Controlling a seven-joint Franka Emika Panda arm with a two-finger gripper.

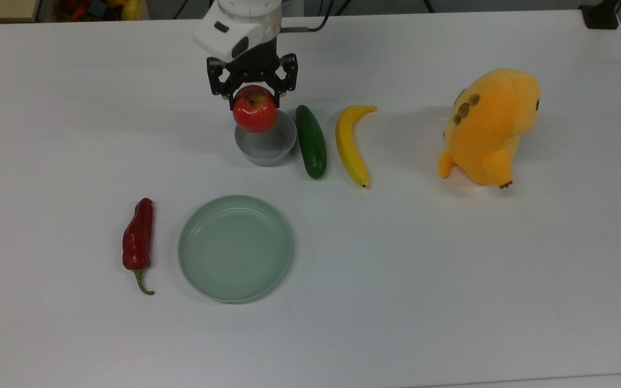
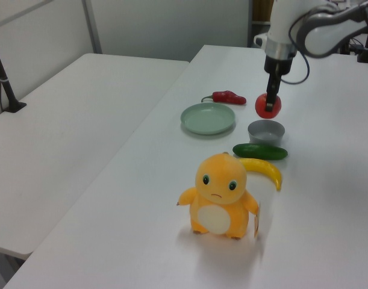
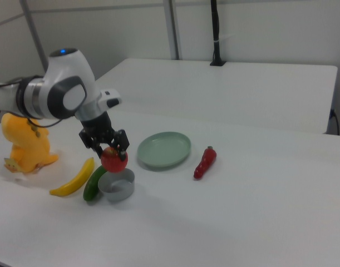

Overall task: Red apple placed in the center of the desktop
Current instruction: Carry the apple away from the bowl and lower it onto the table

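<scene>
The red apple (image 1: 255, 109) (image 2: 268, 106) (image 3: 114, 159) hangs in the air above a small grey bowl (image 1: 266, 149) (image 2: 265, 131) (image 3: 117, 186). My gripper (image 1: 253, 99) (image 2: 269, 107) (image 3: 112, 151) is shut on the red apple from above, its black fingers on either side of the fruit. The bowl below is empty. All of this is over the white desktop (image 1: 423, 269) (image 2: 171, 180) (image 3: 242, 211), near the top view's upper middle.
A green cucumber (image 1: 311, 141) and a yellow banana (image 1: 352, 144) lie just to the top view's right of the bowl. An orange plush toy (image 1: 488, 128) stands farther right. A pale green plate (image 1: 234, 248) and a dark-red chili pepper (image 1: 138, 241) lie lower left.
</scene>
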